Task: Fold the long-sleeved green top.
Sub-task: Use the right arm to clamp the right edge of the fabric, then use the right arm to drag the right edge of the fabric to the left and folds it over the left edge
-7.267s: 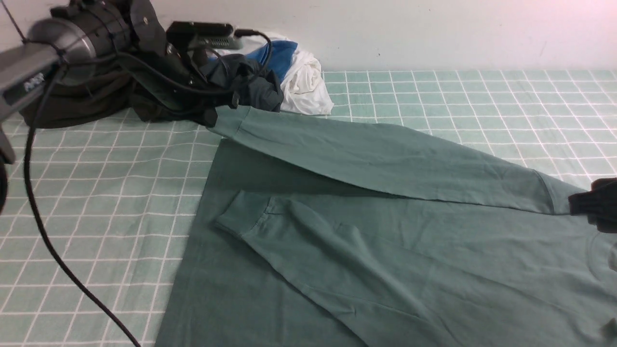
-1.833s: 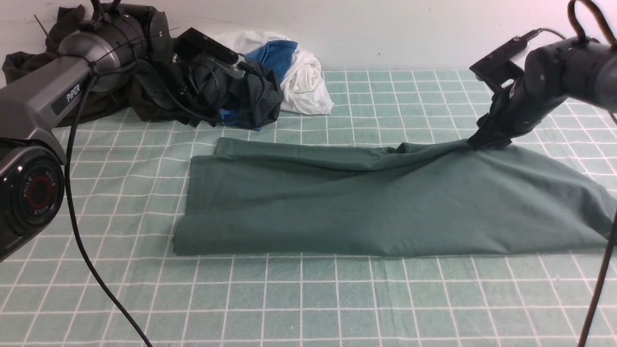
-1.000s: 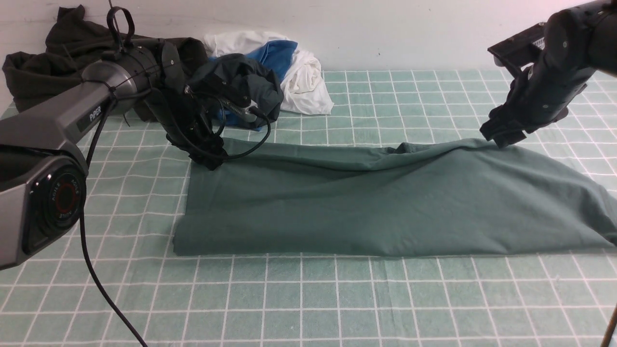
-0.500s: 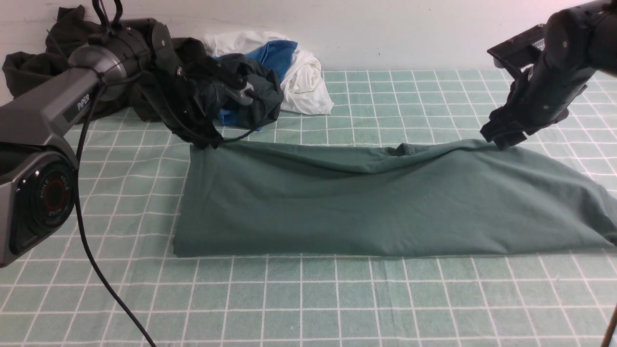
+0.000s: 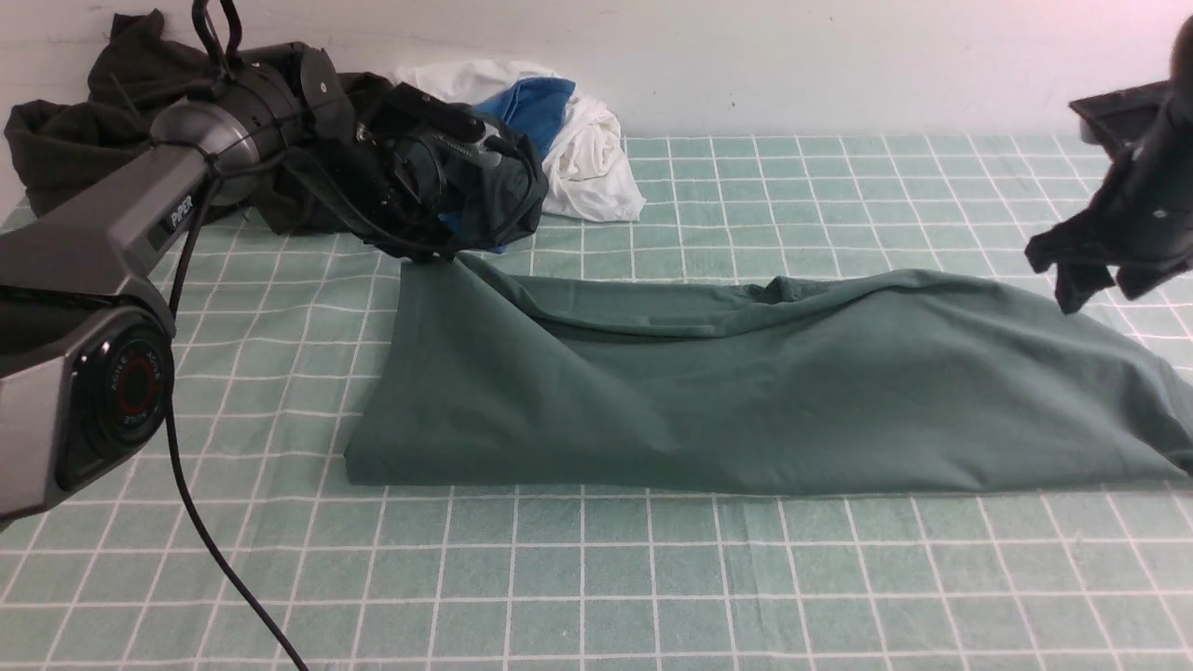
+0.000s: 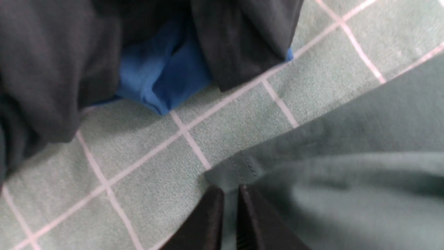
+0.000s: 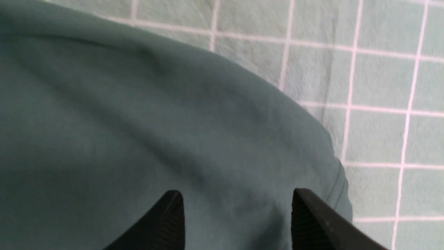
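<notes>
The green long-sleeved top [image 5: 792,401] lies folded into a long band across the checked cloth. Its far left corner is raised off the cloth. My left gripper [image 5: 436,252] is shut on that corner; in the left wrist view the stitched hem of the top [image 6: 249,166] sits pinched between the nearly closed fingers of the gripper [image 6: 229,190]. My right gripper [image 5: 1098,287] hangs open just above the top's far right end, with nothing held. The right wrist view shows the gripper [image 7: 237,194] with its fingers wide apart over the top [image 7: 138,121].
A heap of dark garments [image 5: 84,158] and a blackish-green one [image 5: 503,191] lie at the back left, right behind my left gripper. White and blue clothes [image 5: 582,140] sit by the wall. A black cable [image 5: 200,550] trails over the front left.
My left gripper has closed on the top's far left corner and pulled it up and to the right. My right gripper has drawn away to the right, still open.
</notes>
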